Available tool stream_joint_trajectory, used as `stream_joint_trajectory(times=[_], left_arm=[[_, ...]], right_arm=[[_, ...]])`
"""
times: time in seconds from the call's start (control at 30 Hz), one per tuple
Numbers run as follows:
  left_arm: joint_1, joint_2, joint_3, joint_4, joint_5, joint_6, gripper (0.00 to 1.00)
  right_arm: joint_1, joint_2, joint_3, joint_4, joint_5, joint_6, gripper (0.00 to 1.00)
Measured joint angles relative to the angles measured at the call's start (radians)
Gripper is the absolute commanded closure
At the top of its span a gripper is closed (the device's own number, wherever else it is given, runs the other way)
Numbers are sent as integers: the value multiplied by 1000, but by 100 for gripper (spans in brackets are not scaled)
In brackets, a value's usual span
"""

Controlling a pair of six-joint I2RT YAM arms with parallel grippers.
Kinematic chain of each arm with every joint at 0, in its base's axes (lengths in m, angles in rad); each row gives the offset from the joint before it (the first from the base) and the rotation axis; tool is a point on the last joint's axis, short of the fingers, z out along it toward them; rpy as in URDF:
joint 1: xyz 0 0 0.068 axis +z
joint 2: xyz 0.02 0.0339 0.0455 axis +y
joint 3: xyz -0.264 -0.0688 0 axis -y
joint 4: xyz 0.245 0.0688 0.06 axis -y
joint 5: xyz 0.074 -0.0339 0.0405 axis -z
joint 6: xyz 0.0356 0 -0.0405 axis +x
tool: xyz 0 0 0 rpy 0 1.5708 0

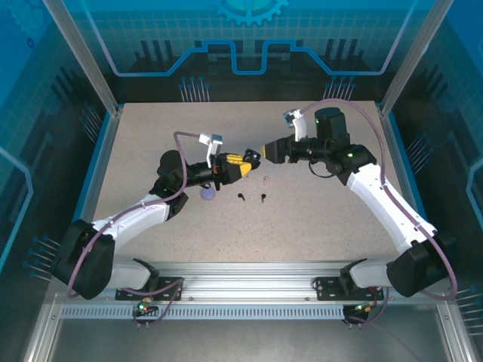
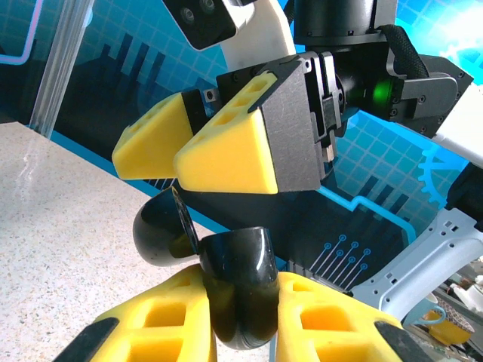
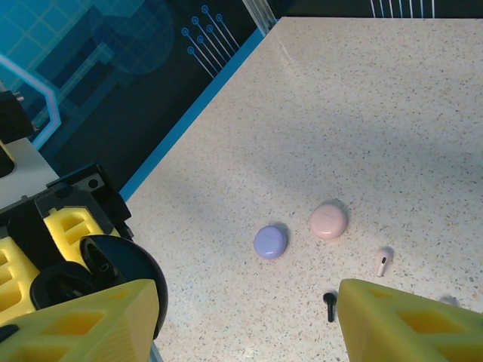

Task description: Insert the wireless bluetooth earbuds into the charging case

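gripping the open black charging case (image 2: 238,290) tight in the left end effector (image 2: 241,317), up over the middle of the bench (image 1: 324,226). holding the right end effector (image 1: 255,154) open just beside it. leaving black earbuds (image 1: 241,197) and two pink earbuds (image 3: 383,261) lying near the bench middle, likely none put in yet.
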Motion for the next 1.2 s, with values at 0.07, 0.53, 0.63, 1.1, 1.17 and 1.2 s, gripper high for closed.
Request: stream_joint_trajectory(times=[0.07, 0.53, 0.63, 1.1, 1.17, 1.2], left_arm=[[0, 0, 0, 0, 11, 0, 100], [0, 42, 40, 60, 142, -79, 100], [0, 53, 40, 73, 151, -94, 100], [0, 67, 46, 100, 160, -132, 100], [0, 68, 47, 99, 160, -132, 100], [0, 68, 47, 99, 160, -132, 100]], right_arm=[[-2, -14, -5, -3, -21, -4, 35], [-6, -37, -5, -71, -173, -101, 45], [-6, -37, -5, -74, -176, -109, 47], [-6, -12, -5, -74, -183, -108, 60], [-6, -12, -5, -73, -185, -108, 60], [-6, -12, -5, -73, -187, -108, 58]])
